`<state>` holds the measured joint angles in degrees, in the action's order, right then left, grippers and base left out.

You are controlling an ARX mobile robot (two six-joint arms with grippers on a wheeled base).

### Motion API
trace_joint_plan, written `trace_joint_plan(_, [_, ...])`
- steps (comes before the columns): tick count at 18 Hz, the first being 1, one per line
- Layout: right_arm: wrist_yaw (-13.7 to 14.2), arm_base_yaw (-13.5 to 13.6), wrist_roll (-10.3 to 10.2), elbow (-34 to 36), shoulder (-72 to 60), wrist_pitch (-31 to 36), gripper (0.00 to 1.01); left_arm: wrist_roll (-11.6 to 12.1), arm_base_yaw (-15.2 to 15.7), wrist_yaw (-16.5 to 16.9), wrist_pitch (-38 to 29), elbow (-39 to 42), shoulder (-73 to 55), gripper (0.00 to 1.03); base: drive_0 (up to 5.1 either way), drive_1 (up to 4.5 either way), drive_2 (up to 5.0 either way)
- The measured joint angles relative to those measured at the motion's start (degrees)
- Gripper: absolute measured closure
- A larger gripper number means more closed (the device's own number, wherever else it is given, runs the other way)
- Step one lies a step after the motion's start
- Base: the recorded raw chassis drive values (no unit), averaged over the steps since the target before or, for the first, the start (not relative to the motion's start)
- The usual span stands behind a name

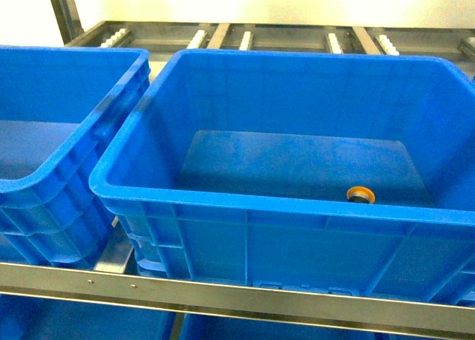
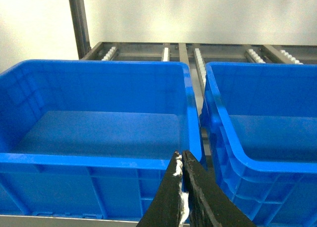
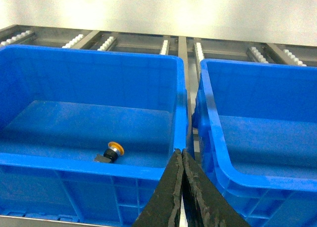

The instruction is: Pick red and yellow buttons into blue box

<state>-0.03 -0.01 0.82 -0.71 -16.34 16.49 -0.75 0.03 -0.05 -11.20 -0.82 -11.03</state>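
Observation:
The yellow button (image 1: 361,194) lies on its side on the floor of the blue box (image 1: 245,200), near the front right corner. The right wrist view shows the same button (image 3: 113,150) inside the box (image 3: 74,161), to the left of my right gripper (image 3: 182,151), which is shut and empty, in front of the box's right front corner. My left gripper (image 2: 181,154) is shut too, with only frayed white padding between its fingers, in front of another level-rimmed blue crate (image 2: 84,161) that looks empty. The red button is out of view. Neither gripper shows in the head view.
A blue crate with a dipped front wall (image 1: 44,180) stands left of the box; similar ones appear in both wrist views (image 2: 237,157) (image 3: 237,172). A metal shelf rail (image 1: 223,295) runs along the front. Roller tracks (image 1: 245,39) lie behind. More blue crates (image 1: 89,321) sit below.

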Motion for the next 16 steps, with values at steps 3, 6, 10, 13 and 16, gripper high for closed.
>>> trace_joint_plan(3, [0.0, 0.0, 0.0, 0.0, 3.1, -3.1, 0.99, 0.0, 0.0, 0.0, 8.0, 0.0, 5.6, 1.01, 0.0, 0.00, 0.0])
trace_joint_plan(6, [0.0, 0.0, 0.0, 0.0, 5.0, -5.2, 0.99, 0.0, 0.0, -0.2, 11.1, -0.2, 10.4, 1.01, 0.0, 0.00, 0.0])
trace_joint_plan(10, [0.0, 0.0, 0.0, 0.0, 11.1, -14.0, 0.99, 0.0, 0.0, 0.1, 11.5, 0.0, 10.4, 1.01, 0.0, 0.00, 0.0])
trace_joint_plan(13, [0.0, 0.0, 0.0, -0.2, 16.1, -16.4, 0.99, 0.0, 0.0, 0.2, 11.5, 0.0, 10.4, 1.01, 0.0, 0.00, 0.0])
trace_joint_plan(16, [0.0, 0.0, 0.0, 0.0, 16.1, -16.7, 0.99, 0.1, 0.0, 0.1, 11.5, 0.0, 10.4, 1.01, 0.0, 0.00, 0.0])
